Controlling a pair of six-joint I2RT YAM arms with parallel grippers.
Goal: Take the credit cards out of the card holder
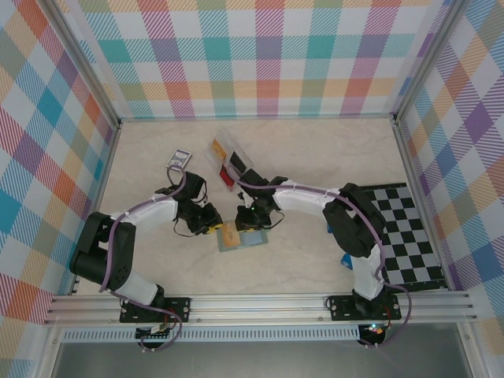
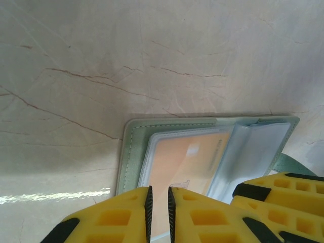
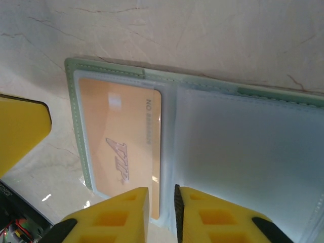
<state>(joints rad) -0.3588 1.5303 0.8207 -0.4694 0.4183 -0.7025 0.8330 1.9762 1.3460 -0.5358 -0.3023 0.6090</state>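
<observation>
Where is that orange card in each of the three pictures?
Top external: orange card at centre, in the open card holder.
Left wrist: the card sits lower middle, in a clear pocket.
Right wrist: the card lies left of centre, print up.
Shared landmark: the holder's sage-green border.

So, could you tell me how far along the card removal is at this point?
Done: the sage-green folding wallet lies open. In hand: the left tool and right tool are nearly closed at the edge of the tan-orange plastic card; a firm grip isn't clear. Remaining: that card still sits inside the wallet, to be pulled out.
</observation>
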